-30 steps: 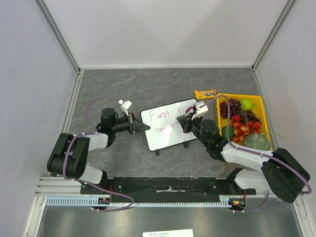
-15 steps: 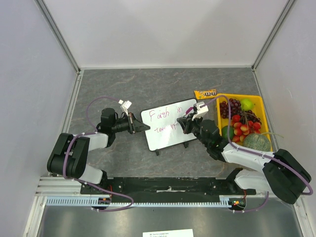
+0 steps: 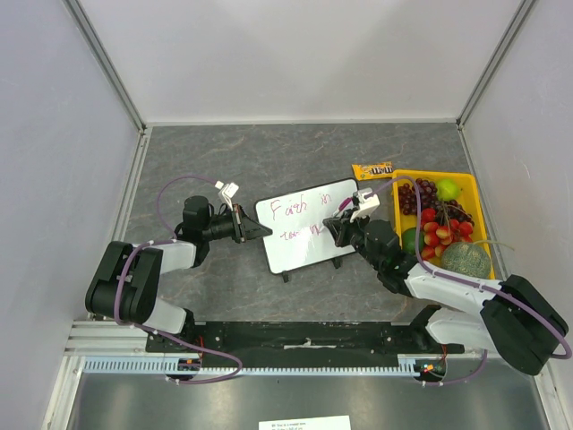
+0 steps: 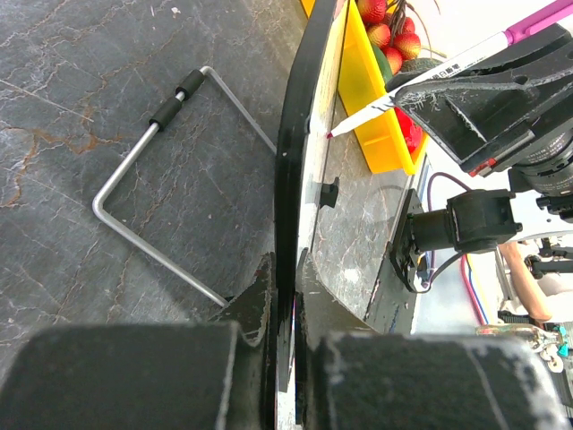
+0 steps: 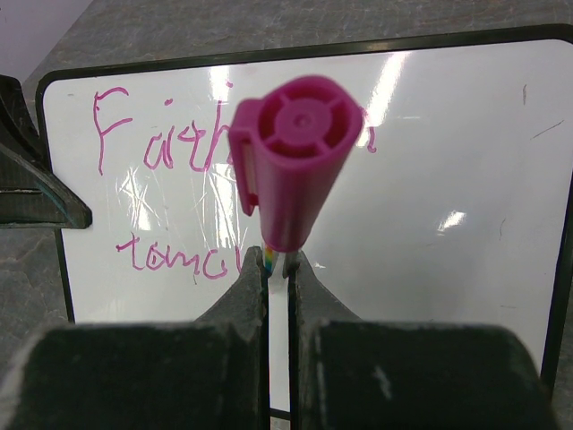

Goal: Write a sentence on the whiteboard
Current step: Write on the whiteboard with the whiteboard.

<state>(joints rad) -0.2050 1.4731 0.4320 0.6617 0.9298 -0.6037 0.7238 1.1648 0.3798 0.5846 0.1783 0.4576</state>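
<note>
The whiteboard [image 3: 304, 246] stands tilted in the middle of the table, with black frame and small feet. The sentence [image 3: 300, 207] reads "Faith in" on the top line, with a second line starting "tomo" [image 5: 175, 257] in pink. My left gripper [image 3: 257, 231] is shut on the board's left edge [image 4: 291, 224]. My right gripper [image 3: 341, 224] is shut on a pink-capped marker [image 5: 295, 175], whose tip [image 4: 333, 133] touches the board on the second line. The marker hides part of the writing in the right wrist view.
A yellow tray [image 3: 468, 193] of grapes, strawberries, an apple and other fruit sits at the right. A yellow candy packet [image 3: 372, 169] lies behind the board. The board's wire stand [image 4: 152, 188] rests on the grey table behind it.
My right gripper has shifted slightly right along the second line, and the pink lettering there has grown a little. The left gripper and board have not moved.
</note>
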